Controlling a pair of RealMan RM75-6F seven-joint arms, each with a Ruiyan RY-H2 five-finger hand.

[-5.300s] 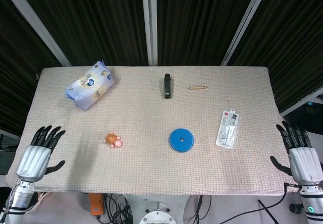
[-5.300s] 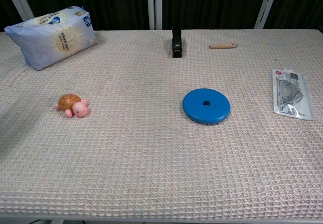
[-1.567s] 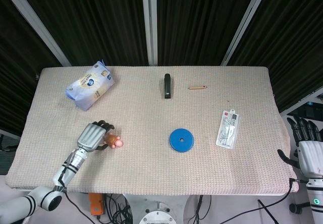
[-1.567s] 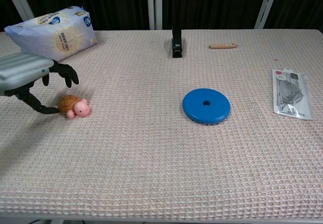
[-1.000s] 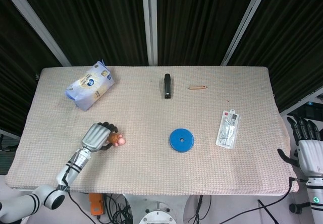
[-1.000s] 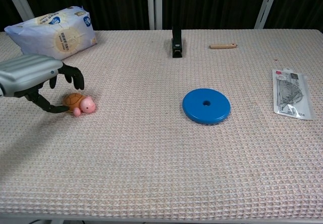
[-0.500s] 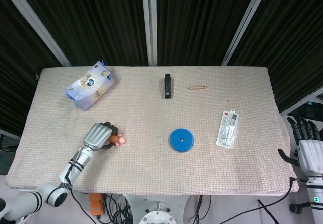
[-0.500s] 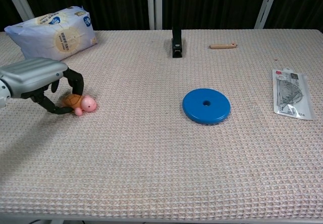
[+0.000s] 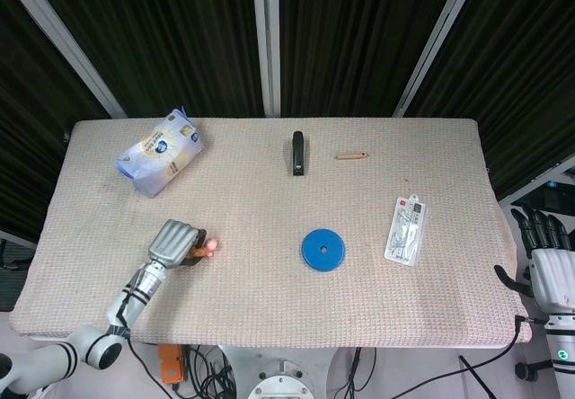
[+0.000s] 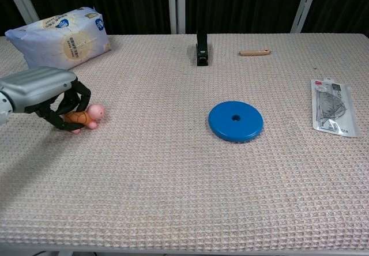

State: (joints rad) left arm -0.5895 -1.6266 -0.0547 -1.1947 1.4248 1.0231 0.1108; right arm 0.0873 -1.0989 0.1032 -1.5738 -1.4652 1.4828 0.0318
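Observation:
My left hand [image 9: 174, 241] [image 10: 43, 90] grips a small toy turtle [image 10: 86, 116] [image 9: 203, 249] at the table's left, its dark fingers wrapped round the brown shell. The pink head sticks out to the right of the fingers. In the chest view the turtle looks tilted, and I cannot tell whether it is just off the cloth. My right hand [image 9: 544, 255] hangs beyond the table's right edge with fingers spread and nothing in it; the chest view does not show it.
A blue disc [image 9: 322, 249] [image 10: 235, 120] lies mid-table. A white-blue packet [image 9: 159, 154] [image 10: 59, 38] sits back left, a black stapler [image 9: 297, 153] [image 10: 201, 48] and wooden peg [image 9: 351, 156] [image 10: 254, 52] at the back, a packaged ruler set [image 9: 406, 229] [image 10: 332, 106] on the right.
My left hand came in from the table's left edge, reached the turtle and closed its fingers round it; the turtle has tipped and shifted slightly. The right hand drew back off the table's right side.

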